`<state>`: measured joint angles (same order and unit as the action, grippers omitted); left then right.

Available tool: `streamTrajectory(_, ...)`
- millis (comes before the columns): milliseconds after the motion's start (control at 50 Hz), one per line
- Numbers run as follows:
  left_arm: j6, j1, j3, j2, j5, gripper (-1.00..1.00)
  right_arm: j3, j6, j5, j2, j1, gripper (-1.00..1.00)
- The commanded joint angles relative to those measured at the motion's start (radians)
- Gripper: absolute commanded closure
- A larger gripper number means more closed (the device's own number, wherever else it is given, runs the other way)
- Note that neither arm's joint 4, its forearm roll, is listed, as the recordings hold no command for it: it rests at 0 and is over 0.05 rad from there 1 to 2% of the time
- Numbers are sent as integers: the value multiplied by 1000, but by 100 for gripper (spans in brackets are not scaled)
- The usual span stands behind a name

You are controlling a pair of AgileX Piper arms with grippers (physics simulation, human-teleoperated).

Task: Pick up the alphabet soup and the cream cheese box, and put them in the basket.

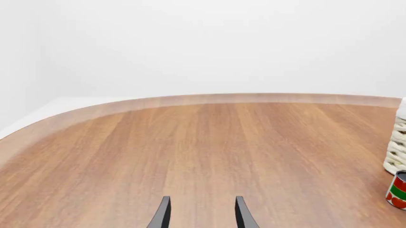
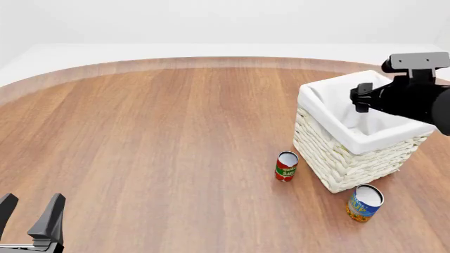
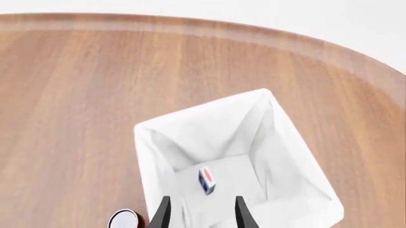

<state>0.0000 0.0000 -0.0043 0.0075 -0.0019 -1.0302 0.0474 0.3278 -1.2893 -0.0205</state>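
Cream cheese box lies inside the basket on its lining. Soup can stands on the table just beside the basket. Your right gripper hangs above the basket, released; left gripper released, empty.

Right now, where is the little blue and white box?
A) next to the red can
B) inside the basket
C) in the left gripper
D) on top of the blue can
B: the right wrist view shows the cream cheese box lying on the white lining at the bottom of the basket.
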Motion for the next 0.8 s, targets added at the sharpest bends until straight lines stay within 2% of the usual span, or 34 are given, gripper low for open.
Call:
streamTrajectory(20,0,0,0,0,0,-100,40,-2,6,61,7,-100)
streamTrajectory(440,0,0,0,0,0,-100,117,-7,25,167,11,-100)
streamTrajectory(480,0,0,0,0,0,-100,92,-11,56,177,11,-100)
streamTrajectory(520,0,0,0,0,0,-100,128,-10,34,192,11,-100)
streamTrajectory(560,0,0,0,0,0,-100,102,-11,69,203,11,-100)
streamTrajectory(780,0,0,0,0,0,-100,158,-19,39,236,8,-100)
streamTrajectory(800,0,0,0,0,0,-100,135,-21,64,237,8,-100)
